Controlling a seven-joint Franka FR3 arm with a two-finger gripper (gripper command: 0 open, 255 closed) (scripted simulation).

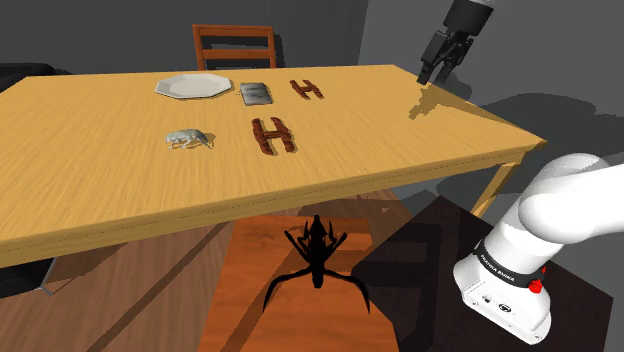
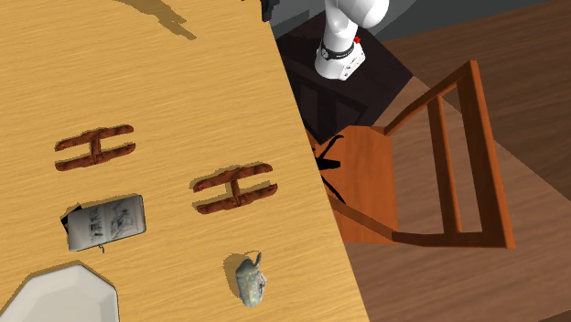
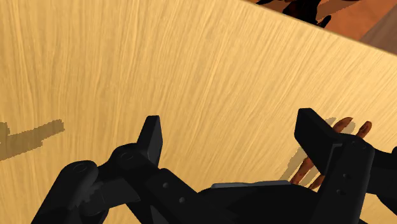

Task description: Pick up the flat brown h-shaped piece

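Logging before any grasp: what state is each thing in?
gripper, open, empty, above a corner of the table.
H-shaped piece beside the grey tray, lying flat, untouched.
other H-shaped piece, lying flat, untouched.
plate, right way up, empty.
grey tray, resting on the table.
crumpled grey object, resting on the table.

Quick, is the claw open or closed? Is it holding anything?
Claw: open, holding nothing.
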